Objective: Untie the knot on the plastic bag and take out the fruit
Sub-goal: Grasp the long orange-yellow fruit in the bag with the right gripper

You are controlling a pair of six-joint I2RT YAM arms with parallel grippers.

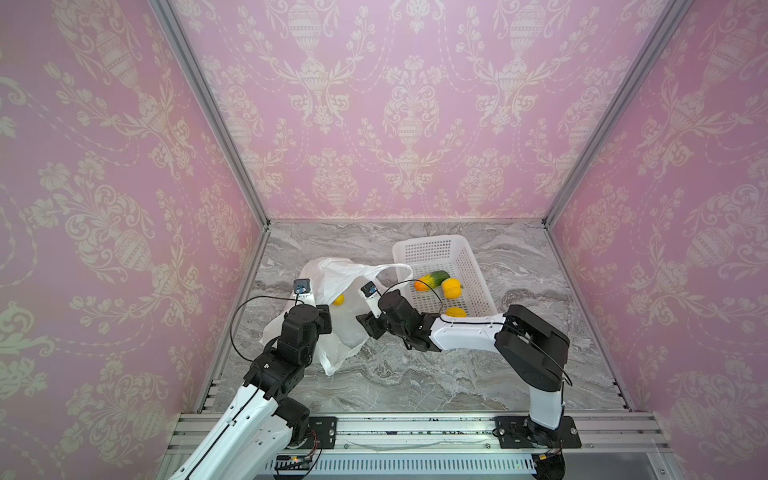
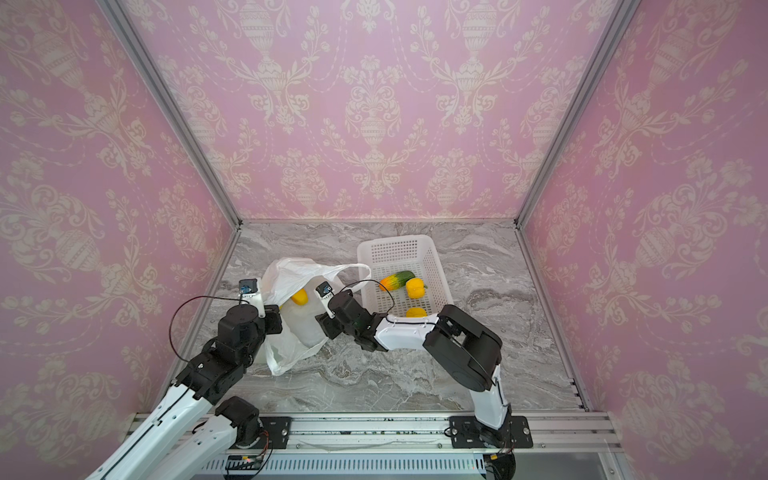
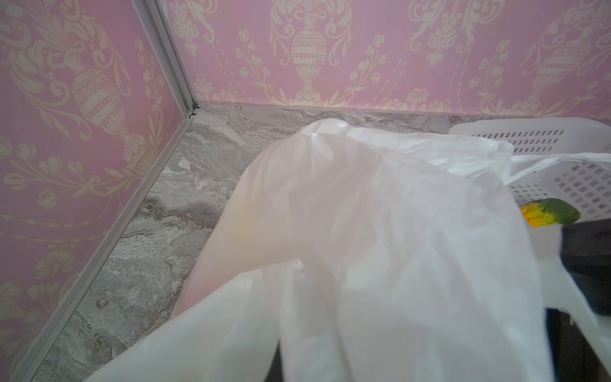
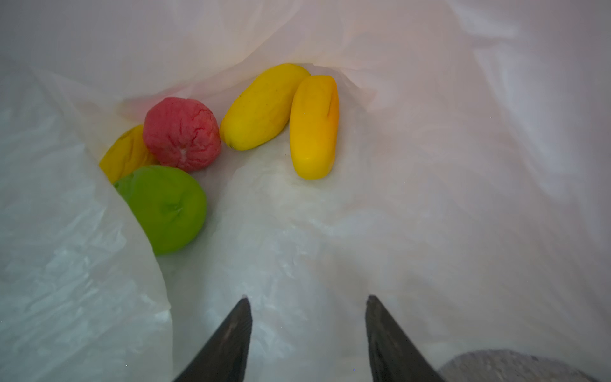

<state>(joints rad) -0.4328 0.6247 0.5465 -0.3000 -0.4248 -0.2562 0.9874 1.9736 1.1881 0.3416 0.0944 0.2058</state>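
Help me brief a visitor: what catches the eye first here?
The bright fruit inside the white bag: a pink-red one, a green one and yellow ones, with the open right gripper poised before them. Beside the bag, a white basket holds three more pieces.

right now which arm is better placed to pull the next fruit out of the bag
Right. The right tool is open inside the plastic bag, facing the fruit; the left tool is shut on the bag's edge, holding it up.
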